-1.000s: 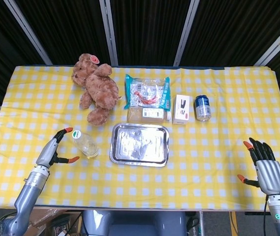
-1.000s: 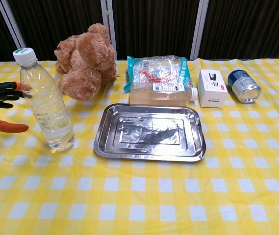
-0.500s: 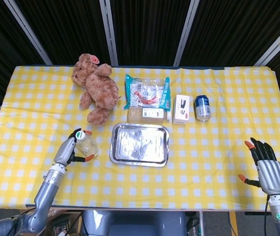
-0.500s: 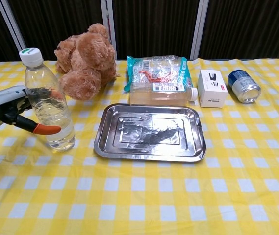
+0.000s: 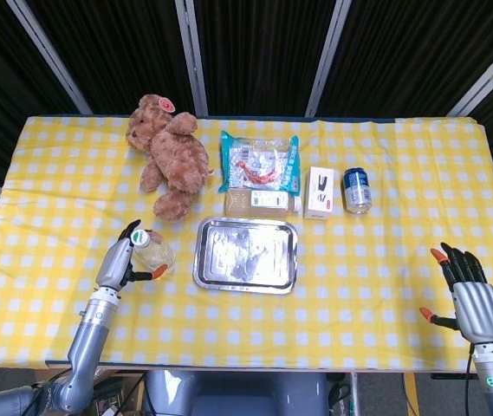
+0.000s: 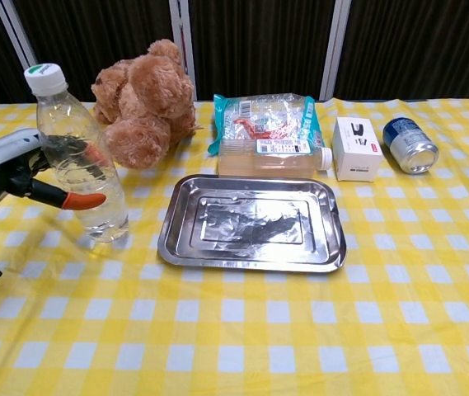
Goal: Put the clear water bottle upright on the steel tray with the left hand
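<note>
At the far left of the desk (image 6: 242, 346), covered in a yellow and white checked cloth, we see the robot's left hand (image 6: 16, 169) wrapped around the clear water bottle (image 6: 82, 177). Its orange-tipped fingers (image 6: 84, 200) close on the bottle's middle, thumb in front, the others behind the plastic. The bottle stands upright, leaning slightly, its base at or just above the cloth; we cannot tell which. It has a white cap and appears mostly empty, with perhaps a little liquid low down.

We judge it light and thin-walled, so it may dent under a hard squeeze and slip in smooth fingers. The ribbed middle, where the hand sits now, looks like the best place to hold; a grip near the cap would let the base swing.

Just right of the bottle lies the steel tray (image 6: 333, 247), shallow, shiny and bare. Its raised rim means we think the bottle must be lifted over the edge, and the slick floor could let it slide or tip when set down.

Behind the tray sit a brown teddy bear (image 6: 143, 103), a plastic snack packet (image 6: 263, 115), a small white box (image 6: 358, 148) and a can on its side (image 6: 410, 144).

Far right, in the head view only, the right hand (image 5: 471, 299) hovers near the desk's edge, fingers spread, holding nothing.
</note>
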`<move>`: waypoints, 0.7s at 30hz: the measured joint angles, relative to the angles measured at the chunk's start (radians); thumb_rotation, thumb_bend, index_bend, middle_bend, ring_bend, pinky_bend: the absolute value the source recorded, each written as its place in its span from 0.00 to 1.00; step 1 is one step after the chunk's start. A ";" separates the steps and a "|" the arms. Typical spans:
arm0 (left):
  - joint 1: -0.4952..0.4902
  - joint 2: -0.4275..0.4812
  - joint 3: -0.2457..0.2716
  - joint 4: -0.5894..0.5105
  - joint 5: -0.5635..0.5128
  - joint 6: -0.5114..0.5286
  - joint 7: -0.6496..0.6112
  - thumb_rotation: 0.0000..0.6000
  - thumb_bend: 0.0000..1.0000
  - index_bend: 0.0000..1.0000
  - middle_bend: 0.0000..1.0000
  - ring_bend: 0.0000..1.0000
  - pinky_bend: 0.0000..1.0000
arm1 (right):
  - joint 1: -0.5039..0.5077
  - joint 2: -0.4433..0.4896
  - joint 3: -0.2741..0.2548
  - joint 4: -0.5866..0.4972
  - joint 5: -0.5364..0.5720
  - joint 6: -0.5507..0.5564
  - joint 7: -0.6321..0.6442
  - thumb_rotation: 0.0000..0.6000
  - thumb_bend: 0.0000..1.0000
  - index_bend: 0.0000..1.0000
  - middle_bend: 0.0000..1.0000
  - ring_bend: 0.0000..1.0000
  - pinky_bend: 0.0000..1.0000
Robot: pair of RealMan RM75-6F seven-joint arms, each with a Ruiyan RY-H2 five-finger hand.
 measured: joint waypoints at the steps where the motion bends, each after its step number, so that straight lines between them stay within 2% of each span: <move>1: -0.001 0.004 -0.005 -0.021 0.000 0.003 0.005 1.00 0.39 0.50 0.49 0.04 0.01 | 0.000 0.000 0.000 0.000 0.001 -0.001 -0.001 1.00 0.05 0.10 0.00 0.00 0.00; 6: -0.025 0.028 -0.048 -0.149 -0.022 0.001 0.049 1.00 0.39 0.50 0.48 0.04 0.01 | 0.004 -0.004 0.000 0.005 0.007 -0.014 -0.005 1.00 0.05 0.10 0.00 0.00 0.00; 12: -0.097 0.059 -0.142 -0.402 -0.087 0.025 0.219 1.00 0.37 0.50 0.48 0.04 0.02 | 0.005 -0.004 0.002 0.006 0.011 -0.016 -0.005 1.00 0.05 0.10 0.00 0.00 0.00; 17: -0.165 0.062 -0.212 -0.642 -0.140 0.131 0.441 1.00 0.37 0.49 0.48 0.04 0.02 | 0.002 0.001 0.000 0.002 0.006 -0.009 0.006 1.00 0.05 0.10 0.00 0.00 0.00; 19: -0.197 0.054 -0.238 -0.707 -0.146 0.191 0.501 1.00 0.37 0.49 0.48 0.04 0.02 | 0.000 0.004 -0.001 -0.001 0.000 -0.004 0.010 1.00 0.05 0.10 0.00 0.00 0.00; 21: -0.212 0.048 -0.246 -0.726 -0.135 0.236 0.533 1.00 0.37 0.49 0.48 0.04 0.02 | -0.001 0.006 -0.003 -0.005 -0.006 0.000 0.012 1.00 0.05 0.10 0.00 0.00 0.00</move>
